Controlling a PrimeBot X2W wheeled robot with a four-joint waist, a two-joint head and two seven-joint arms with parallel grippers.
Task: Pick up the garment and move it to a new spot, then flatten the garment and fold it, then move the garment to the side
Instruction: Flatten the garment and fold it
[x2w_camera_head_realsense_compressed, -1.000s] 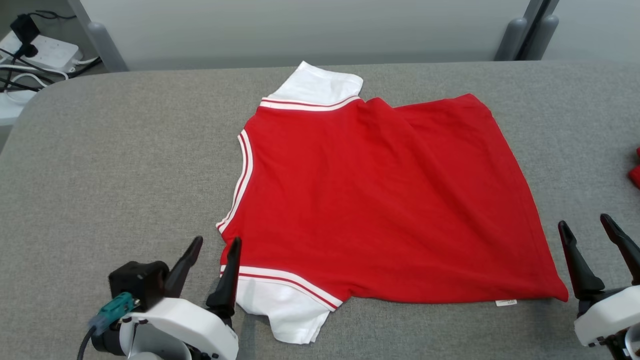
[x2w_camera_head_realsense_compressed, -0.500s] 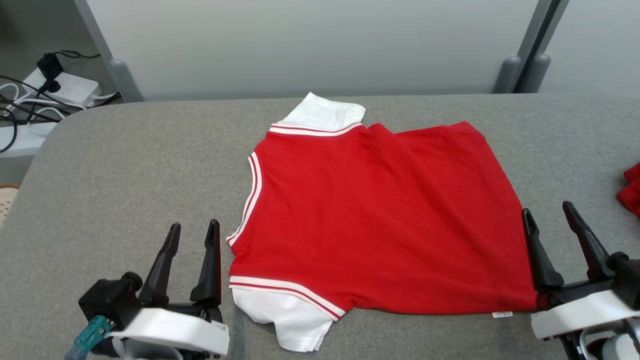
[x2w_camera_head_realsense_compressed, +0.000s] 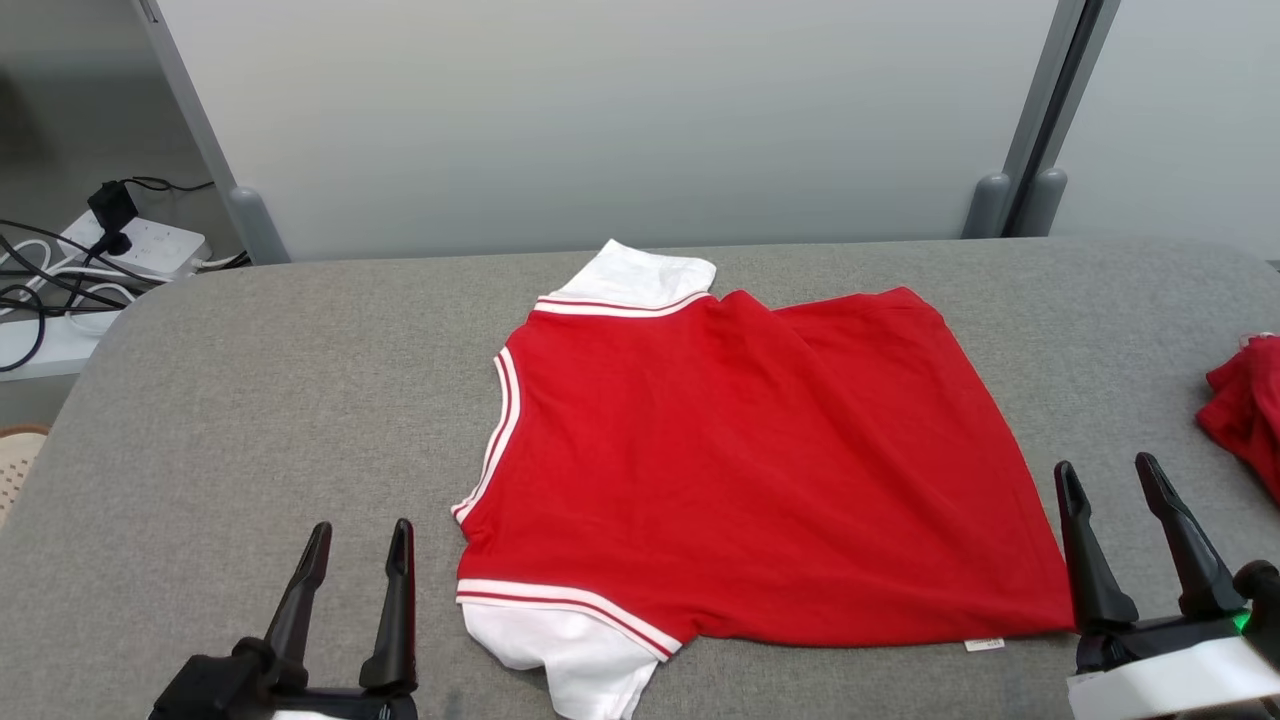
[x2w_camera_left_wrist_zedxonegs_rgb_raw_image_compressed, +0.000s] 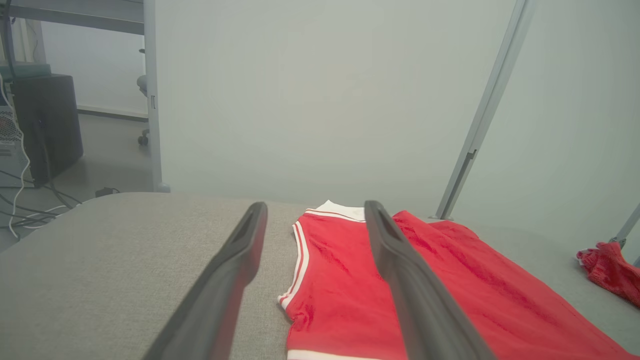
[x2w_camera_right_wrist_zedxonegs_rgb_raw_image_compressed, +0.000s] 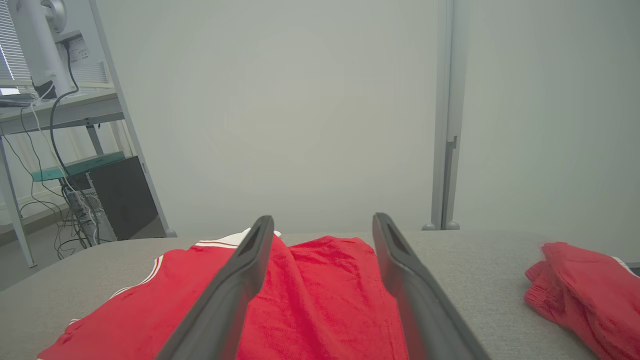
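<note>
**Red garment lies spread on the desk, both hands empty**

The garment, a red shirt with white sleeves and red-and-white striped trim, lies spread out in the middle of the grey desk. Its neck opening faces the robot's left and its hem faces the right. One white sleeve points toward the far edge of the desk, and the other toward the near edge. A soft ridge of fabric runs across the red body near the far side; the rest lies fairly flat. A small white label sticks out at the near hem corner.

The left hand sits low at the near left with its two dark fingers apart and nothing between them. It is just beside the shirt's near shoulder and clear of the cloth.

The right hand is at the near right, its fingers likewise spread and empty. Its inner finger stands right at the hem's near corner; whether it touches the fabric cannot be told.

A second, crumpled red cloth lies at the desk's right edge, well apart from the shirt. Beyond the desk's far left corner, a white power strip with dark cables rests on a lower surface.
</note>
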